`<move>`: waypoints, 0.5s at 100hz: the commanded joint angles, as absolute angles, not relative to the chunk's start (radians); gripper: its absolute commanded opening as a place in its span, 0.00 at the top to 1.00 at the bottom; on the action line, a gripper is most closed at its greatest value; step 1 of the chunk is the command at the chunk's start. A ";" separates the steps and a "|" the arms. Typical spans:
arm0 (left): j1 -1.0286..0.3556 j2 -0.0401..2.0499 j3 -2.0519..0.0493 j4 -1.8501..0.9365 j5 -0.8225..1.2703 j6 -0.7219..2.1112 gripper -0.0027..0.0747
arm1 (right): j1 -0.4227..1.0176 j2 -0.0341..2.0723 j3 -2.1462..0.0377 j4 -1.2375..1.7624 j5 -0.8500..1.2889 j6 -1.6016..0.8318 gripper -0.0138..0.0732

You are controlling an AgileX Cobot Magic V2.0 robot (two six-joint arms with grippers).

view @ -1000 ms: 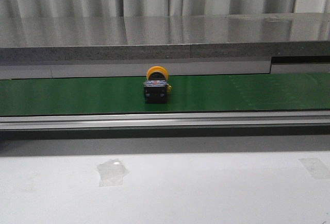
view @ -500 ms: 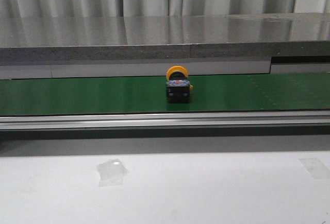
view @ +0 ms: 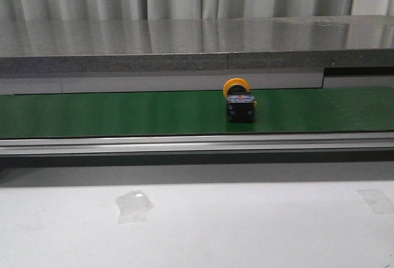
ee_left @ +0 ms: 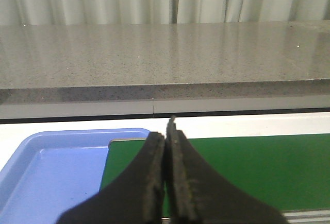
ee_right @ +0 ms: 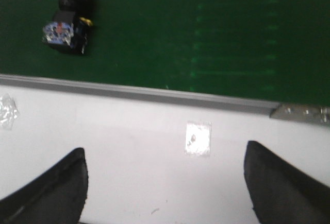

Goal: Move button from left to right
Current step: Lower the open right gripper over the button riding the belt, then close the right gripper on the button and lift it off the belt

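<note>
The button [view: 239, 105], a yellow-orange cap on a dark blue-black body with red marks, lies on the green belt [view: 111, 113], a little right of the middle in the front view. It also shows in the right wrist view [ee_right: 68, 17], on the belt beyond the metal rail. My right gripper [ee_right: 164, 157] is open and empty over the white table, well short of the button. My left gripper [ee_left: 166, 139] is shut and empty over the belt's left end. Neither gripper shows in the front view.
A blue tray [ee_left: 46, 167] sits at the belt's left end. A metal rail [view: 197, 143] runs along the belt's front edge, and a grey counter [view: 197, 46] stands behind it. Tape patches [view: 134, 205] lie on the white table [view: 246, 231].
The button has moved steadily to the right along the belt, from left of the middle to right of it. Nothing else in the front view has changed.
</note>
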State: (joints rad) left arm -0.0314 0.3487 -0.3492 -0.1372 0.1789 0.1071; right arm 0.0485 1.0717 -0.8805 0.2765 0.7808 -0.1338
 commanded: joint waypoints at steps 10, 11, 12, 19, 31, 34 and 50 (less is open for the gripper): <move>-0.041 0.354 -0.375 -0.148 0.095 0.106 0.99 | 0.049 1.198 -0.999 0.371 0.695 -0.245 0.14; -0.041 0.354 -0.375 -0.148 0.095 0.106 0.99 | 0.049 1.203 -1.006 0.375 0.696 -0.250 0.14; -0.041 0.354 -0.375 -0.148 0.095 0.106 0.99 | 0.049 1.209 -1.009 0.377 0.696 -0.252 0.14; -0.041 0.354 -0.375 -0.148 0.095 0.106 0.99 | 0.049 1.261 -1.041 0.383 0.693 -0.271 0.14; -0.041 0.354 -0.375 -0.148 0.095 0.106 0.99 | 0.049 1.348 -1.095 0.383 0.688 -0.293 0.14; -0.041 0.354 -0.375 -0.148 0.095 0.106 0.99 | 0.052 1.366 -1.111 0.383 0.686 -0.298 0.14; -0.041 0.354 -0.375 -0.148 0.095 0.106 0.99 | 0.080 1.465 -1.179 0.383 0.683 -0.327 0.14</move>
